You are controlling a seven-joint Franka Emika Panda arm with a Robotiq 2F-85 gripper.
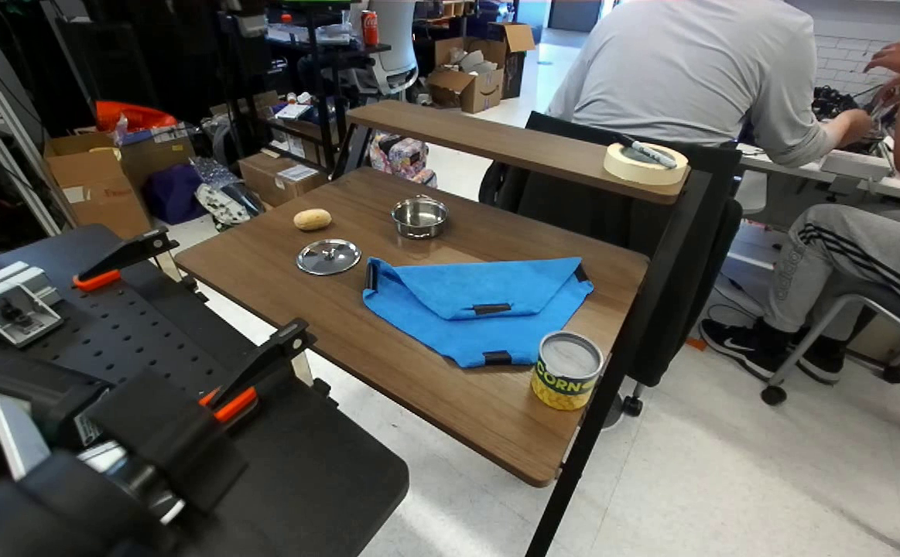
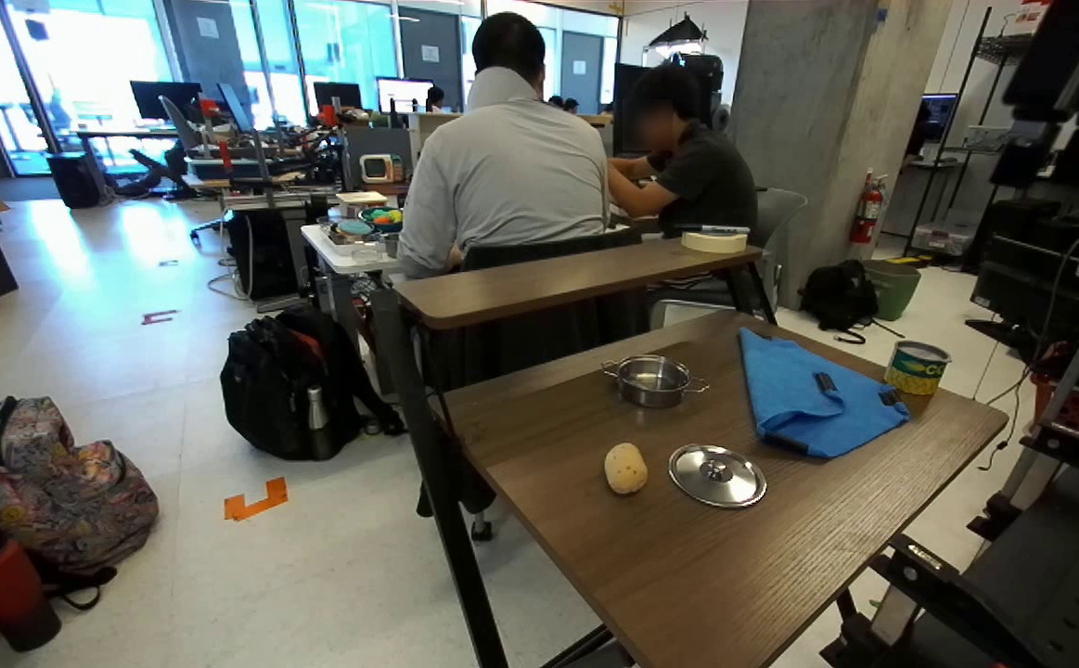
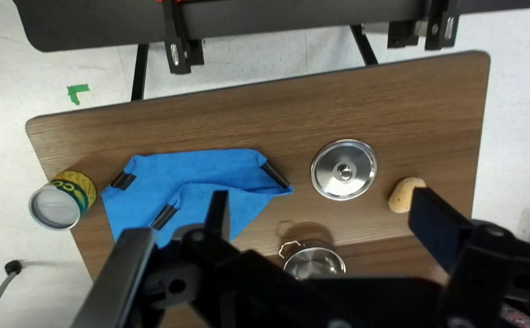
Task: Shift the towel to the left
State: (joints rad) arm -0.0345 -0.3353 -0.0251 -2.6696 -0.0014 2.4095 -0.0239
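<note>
The towel is a bright blue rumpled cloth with dark strips on its edges and one folded flap. It lies flat on the brown table, in both exterior views (image 1: 488, 282) (image 2: 785, 390) and in the wrist view (image 3: 187, 168). My gripper (image 3: 321, 193) is open and empty, with its fingers wide apart, well above the table. In the wrist view its left finger overlaps the towel and its right finger overlaps the potato, touching neither. The left finger hides part of the towel there.
A corn can (image 1: 566, 371) stands against the towel's edge, near the table corner. A metal pot (image 1: 419, 216), its lid (image 1: 329, 257) and a potato (image 1: 313, 220) lie beyond the towel's other end. A raised shelf (image 1: 496, 147) carrying a tape roll (image 1: 645, 166) runs along one table side.
</note>
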